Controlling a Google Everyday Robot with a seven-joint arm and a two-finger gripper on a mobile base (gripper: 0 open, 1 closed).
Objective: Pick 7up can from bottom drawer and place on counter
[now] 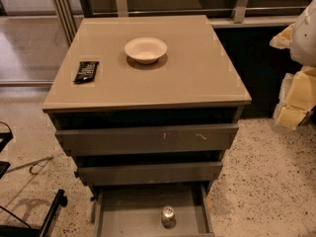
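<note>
The 7up can [168, 216] stands upright in the open bottom drawer [123, 214], near its front and right of the middle, silver top up. The two grey drawers above it are slightly pulled out. The beige counter [197, 78] tops the cabinet. My arm shows as white and pale yellow parts at the right edge, and my gripper [292, 113] hangs there beside the cabinet, about level with the counter's front edge. It is far above and to the right of the can and holds nothing that I can see.
A white bowl [145, 49] sits on the counter's far middle and a black snack packet [86, 71] on its left side. Black chair or stand parts [52, 214] lie on the speckled floor at the lower left. A railing and a dark wall run behind the cabinet.
</note>
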